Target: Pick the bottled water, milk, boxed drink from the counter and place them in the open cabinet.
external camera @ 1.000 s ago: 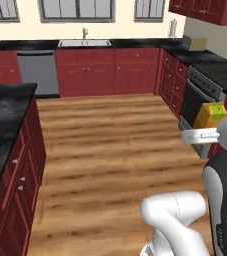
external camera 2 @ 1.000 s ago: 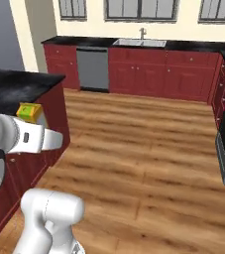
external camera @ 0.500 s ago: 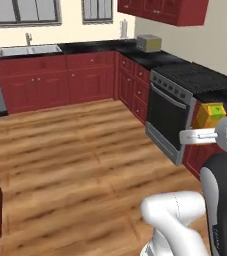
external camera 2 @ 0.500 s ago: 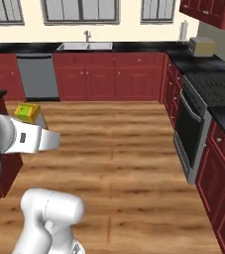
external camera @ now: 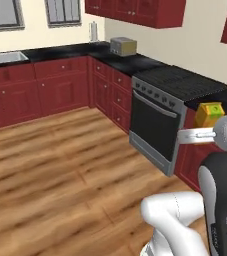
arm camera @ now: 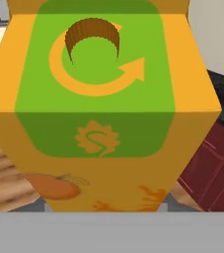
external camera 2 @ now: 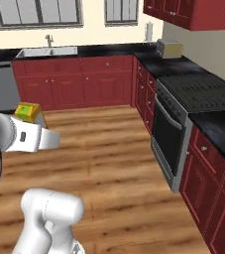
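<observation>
The black-fronted steel oven range with its dark cooktop is the landmark here; it sits in a run of dark red panelled base cabinets topped by a glossy black marbled counter. That counter runs from the range away to the far corner and on under the two windows, where one pale double-basin sink with a single tap is let into it. Above the range's far side hang dark red wall cabinets with closed doors. On the counter beyond the range stands one boxy tan toaster, and past it in the corner one upright white paper roll.

One boxed drink is carried in the air on the floor side of the range, level with the cooktop in the left base view. It is an upright orange-yellow carton with a green top panel, a round brown cap ringed by an orange arrow, a sun-like emblem and orange fruit pictures on its side. The gripper is clamped on the carton, which blocks the hand view.
</observation>
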